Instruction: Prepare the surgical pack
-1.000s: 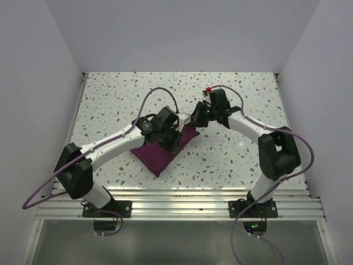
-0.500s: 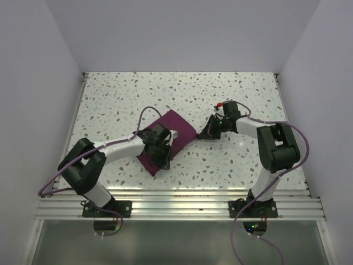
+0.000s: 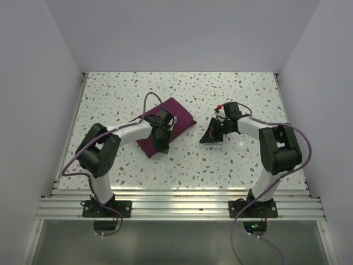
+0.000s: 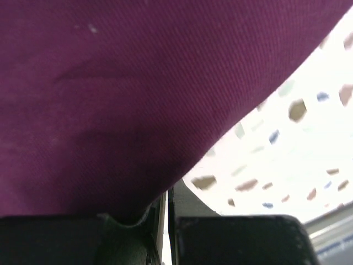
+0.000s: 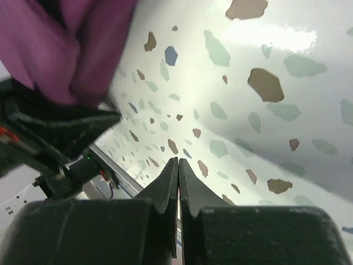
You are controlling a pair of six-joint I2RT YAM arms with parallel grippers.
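Observation:
The surgical pack shows as a folded deep-maroon cloth bundle [image 3: 179,117] on the speckled table, left of centre. My left gripper [image 3: 163,142] lies over the bundle's near half. In the left wrist view the maroon cloth [image 4: 127,94] fills most of the frame and the left gripper [image 4: 166,205] has its fingers together with nothing seen between them. My right gripper [image 3: 204,140] is shut and empty, low over the bare table to the right of the bundle and apart from it. It shows shut in the right wrist view [image 5: 178,165], with the cloth [image 5: 60,44] at upper left. Steel tray, instruments and pads are hidden.
White walls close in the table [image 3: 242,94] on the left, right and far sides. An aluminium rail [image 3: 176,204] runs along the near edge by the arm bases. The left arm's dark wrist [image 5: 49,130] shows in the right wrist view.
The right gripper was at the cloth's far corner, the left over its middle. The right gripper pulled away to the right and lowered to the table. The left arm drew back, and the cloth now lies folded, slightly farther back.

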